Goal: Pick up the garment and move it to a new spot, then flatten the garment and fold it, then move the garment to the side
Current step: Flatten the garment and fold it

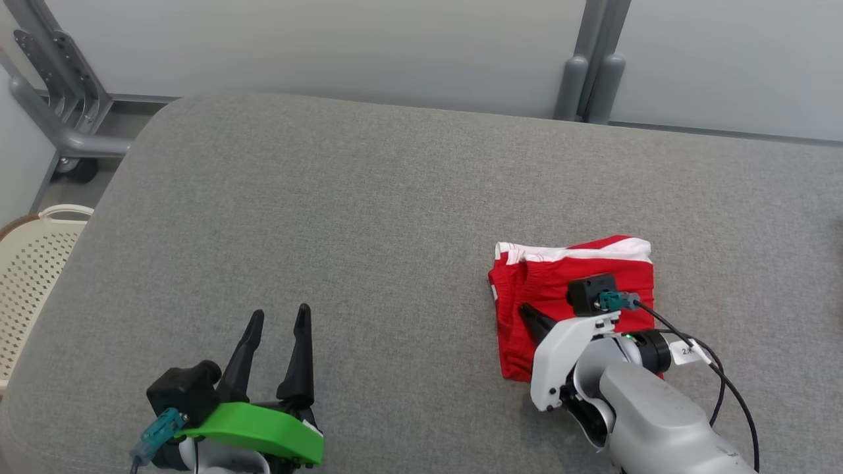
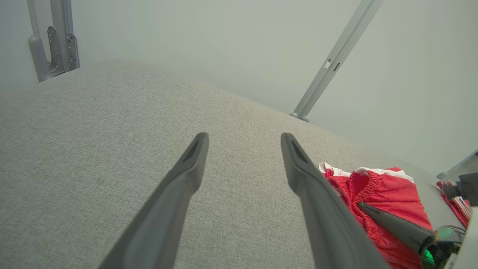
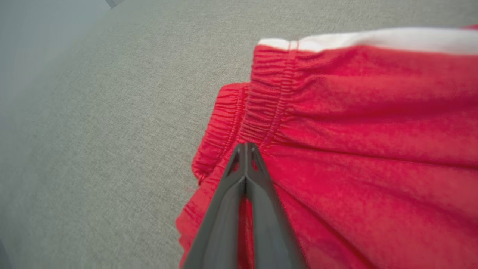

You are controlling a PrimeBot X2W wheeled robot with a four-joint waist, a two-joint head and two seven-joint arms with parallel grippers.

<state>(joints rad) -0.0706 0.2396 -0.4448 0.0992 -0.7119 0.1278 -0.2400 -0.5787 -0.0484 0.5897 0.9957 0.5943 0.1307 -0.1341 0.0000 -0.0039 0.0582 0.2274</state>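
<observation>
The garment is a red pair of shorts with a white band, lying folded on the right part of the grey padded surface. My right gripper is shut, and its joined tips rest over the cloth just below the elastic waistband. No cloth shows pinched between them in the right wrist view, where the right gripper lies over the garment. My left gripper stands open at the lower left, well clear of the cloth, with nothing between its fingers. In the left wrist view the left gripper faces bare surface, with the garment off to the right.
A cream perforated basket stands beside the surface's left edge. A grey metal frame is at the far left, and two grey posts rise behind the far edge against a pale wall.
</observation>
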